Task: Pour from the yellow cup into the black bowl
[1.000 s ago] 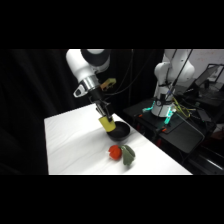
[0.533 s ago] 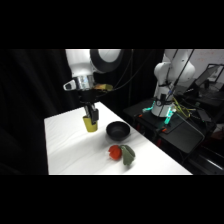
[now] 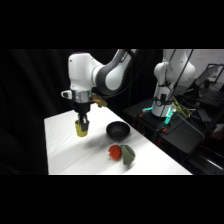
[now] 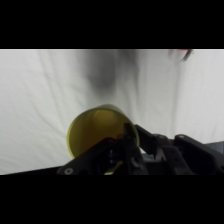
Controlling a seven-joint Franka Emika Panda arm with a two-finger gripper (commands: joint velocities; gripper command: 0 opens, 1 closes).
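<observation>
The yellow cup (image 3: 81, 128) is a small plain cylinder with no handle, and it sits clamped at the fingers (image 3: 82, 120), hanging just under them and roughly upright above the desk (image 3: 70, 150). In the wrist view the yellow cup (image 4: 97, 131) shows its round open mouth right in front of the fingers (image 4: 131, 137), one of them pressed on its rim. The black bowl (image 3: 118, 130) is round, deep and glossy, wider than the cup, resting upright on the desk off to the side of the fingers, near but apart.
</observation>
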